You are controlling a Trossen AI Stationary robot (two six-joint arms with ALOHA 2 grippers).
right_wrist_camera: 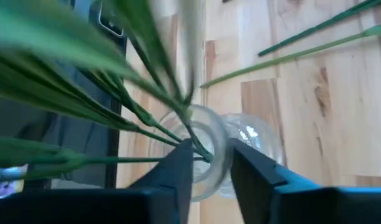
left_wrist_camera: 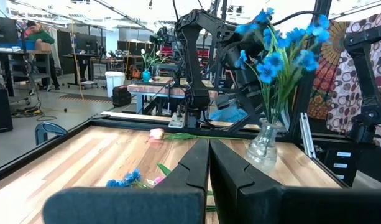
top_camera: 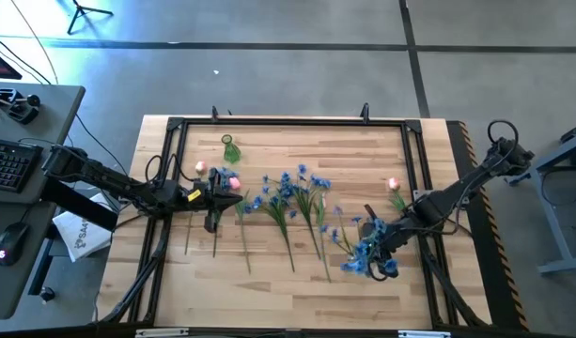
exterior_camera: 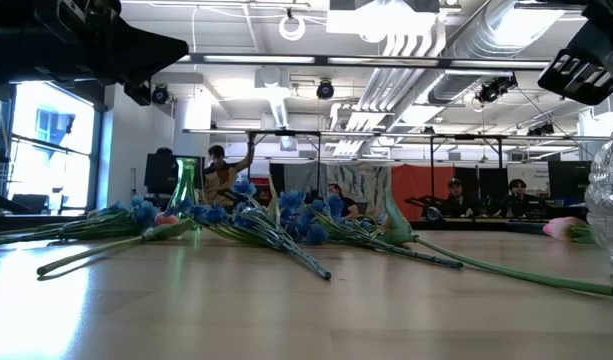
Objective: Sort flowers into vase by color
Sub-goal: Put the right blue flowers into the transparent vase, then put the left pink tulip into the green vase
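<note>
Several blue-blossom sprays [top_camera: 297,192] lie on the table's middle, stems toward the near edge. Two pink tulips [top_camera: 217,176] lie at the left, beside a green vase [top_camera: 229,148]. Another tulip [top_camera: 394,185] lies at the right. A clear glass vase [left_wrist_camera: 265,144] at the right holds blue sprays [top_camera: 367,253] by their stems. My right gripper [right_wrist_camera: 210,167] is open above the vase mouth [right_wrist_camera: 206,140], one finger on each side of the stems; I cannot tell if it touches them. My left gripper [left_wrist_camera: 209,165] is shut and empty, raised over the left tulips [top_camera: 212,199].
A black frame [top_camera: 288,122] borders the wooden table. A keyboard and mouse sit on a side desk [top_camera: 24,160] at the left. People stand in the room beyond the far edge [exterior_camera: 221,165]. Bare wood lies along the near edge [top_camera: 269,291].
</note>
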